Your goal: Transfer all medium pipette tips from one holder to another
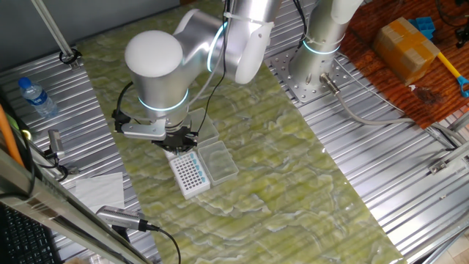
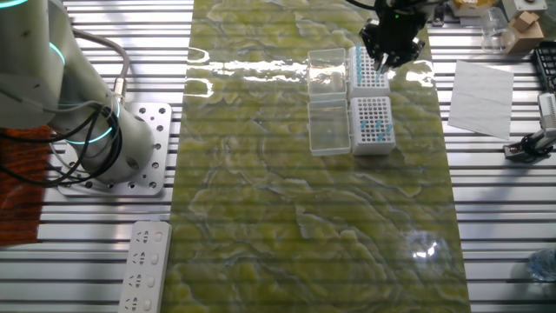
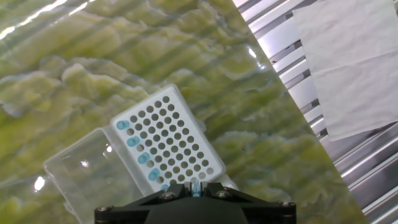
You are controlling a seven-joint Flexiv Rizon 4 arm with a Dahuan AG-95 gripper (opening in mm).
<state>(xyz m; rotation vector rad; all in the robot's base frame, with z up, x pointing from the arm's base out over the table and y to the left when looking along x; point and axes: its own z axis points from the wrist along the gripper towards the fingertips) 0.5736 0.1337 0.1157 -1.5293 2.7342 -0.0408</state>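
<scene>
In the other fixed view, two clear lids (image 2: 327, 97) were seen lying left of two white tip holders (image 2: 372, 124) on the green mat (image 2: 261, 200). A few medium pipette tips (image 2: 380, 130) were seated along one edge of the farther holder. The gripper (image 2: 391, 54) was poised over the farther holder; it was pinched nearly shut.

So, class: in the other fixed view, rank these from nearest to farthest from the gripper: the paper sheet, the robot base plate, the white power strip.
From the gripper:
1. Paper sheet, right side.
2. Robot base plate, far left.
3. White power strip, bottom left.
</scene>
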